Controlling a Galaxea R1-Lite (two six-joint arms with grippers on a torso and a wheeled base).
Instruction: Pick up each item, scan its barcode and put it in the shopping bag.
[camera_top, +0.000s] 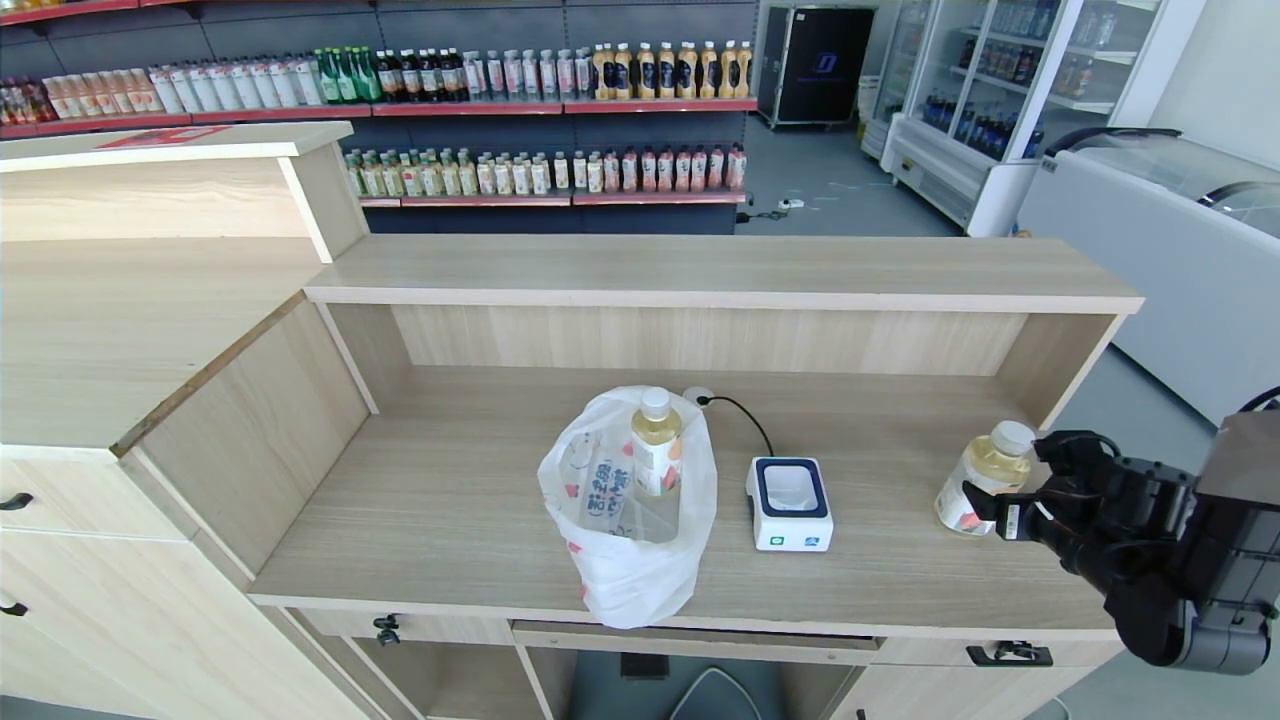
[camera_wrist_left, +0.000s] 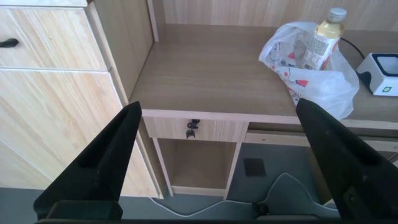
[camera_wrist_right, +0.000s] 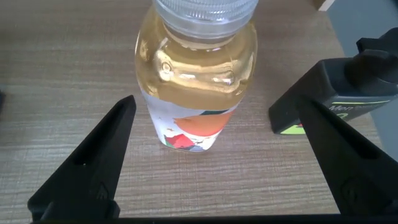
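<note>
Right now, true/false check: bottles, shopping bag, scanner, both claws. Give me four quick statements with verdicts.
One bottle stands inside the shopping bag. True.
The scanner sits left of the bag. False: it is on the bag's right.
The right claw is shut on the second bottle. False: it is open, a finger on either side of that bottle, which stands on the counter.
The left claw is open. True.

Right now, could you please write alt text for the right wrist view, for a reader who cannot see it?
A bottle of pale yellow drink with a white cap and orange-printed label stands upright on the wooden counter, between the open fingers of the right gripper, with a gap on either side.
</note>
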